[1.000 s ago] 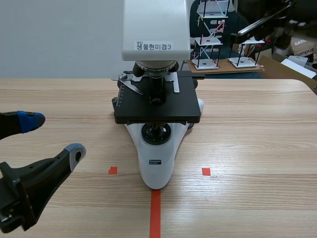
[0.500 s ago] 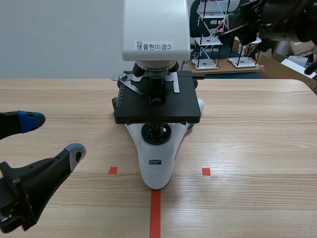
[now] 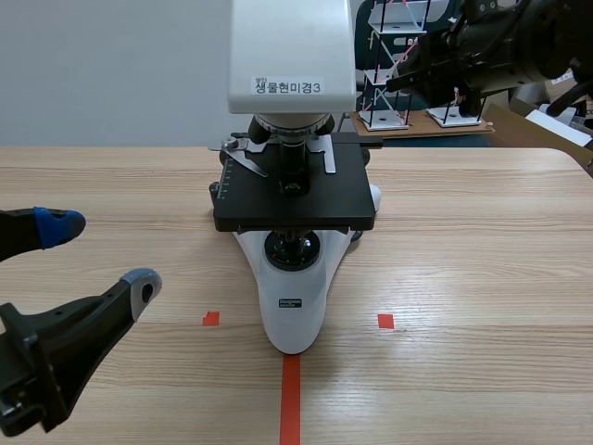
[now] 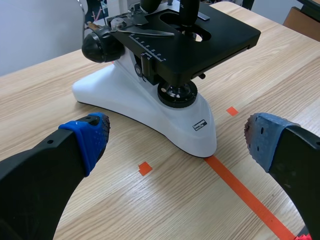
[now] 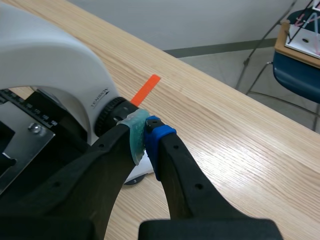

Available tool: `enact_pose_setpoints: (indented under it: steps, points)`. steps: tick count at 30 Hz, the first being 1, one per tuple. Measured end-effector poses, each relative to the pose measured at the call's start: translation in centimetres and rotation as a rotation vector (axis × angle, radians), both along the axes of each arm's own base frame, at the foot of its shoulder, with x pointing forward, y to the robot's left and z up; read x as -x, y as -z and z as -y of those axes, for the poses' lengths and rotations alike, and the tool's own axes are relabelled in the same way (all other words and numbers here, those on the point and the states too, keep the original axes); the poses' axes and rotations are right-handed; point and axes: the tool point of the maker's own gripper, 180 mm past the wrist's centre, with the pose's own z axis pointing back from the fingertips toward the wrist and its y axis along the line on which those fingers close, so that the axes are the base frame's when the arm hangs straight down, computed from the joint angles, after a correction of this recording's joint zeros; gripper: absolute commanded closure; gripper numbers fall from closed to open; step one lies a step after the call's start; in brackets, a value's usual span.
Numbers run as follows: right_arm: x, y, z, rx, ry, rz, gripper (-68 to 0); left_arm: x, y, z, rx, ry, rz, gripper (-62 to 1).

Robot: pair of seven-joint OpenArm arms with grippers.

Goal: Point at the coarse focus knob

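Note:
A white microscope (image 3: 292, 278) with a black stage (image 3: 295, 195) stands mid-table. In the right wrist view its black ribbed focus knob (image 5: 109, 119) juts from the white arm. My right gripper (image 5: 145, 136) is shut, and its pad tips sit right beside that knob, at or nearly touching it. In the scene view the right arm (image 3: 491, 42) is raised behind the microscope. My left gripper (image 3: 97, 255) hangs open at the near left, empty. Its wrist view shows the microscope (image 4: 150, 100) ahead and the other side's black knob (image 4: 100, 47).
Orange-red tape marks (image 3: 290, 399) lie on the wooden table in front of the microscope. Behind the table stand small frame models (image 3: 389, 65) on a board and a blue chair (image 5: 300, 75). Cardboard boxes sit at the far right.
The right arm has swung in from the far right toward the back of the microscope. The left arm and the microscope have not moved.

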Motion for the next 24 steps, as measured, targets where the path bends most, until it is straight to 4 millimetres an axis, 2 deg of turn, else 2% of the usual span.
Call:
enact_pose_setpoints:
  steps: [7,24]
  points:
    - [0.61,0.73,-0.35,0.007,-0.03,-0.033,0.0,0.0,0.0,0.0,0.0,0.0,0.0,-56.6]
    - [0.55,0.6,-0.39,0.002,-0.029,-0.026,0.0,0.0,0.0,0.0,0.0,0.0,0.0,-56.6]
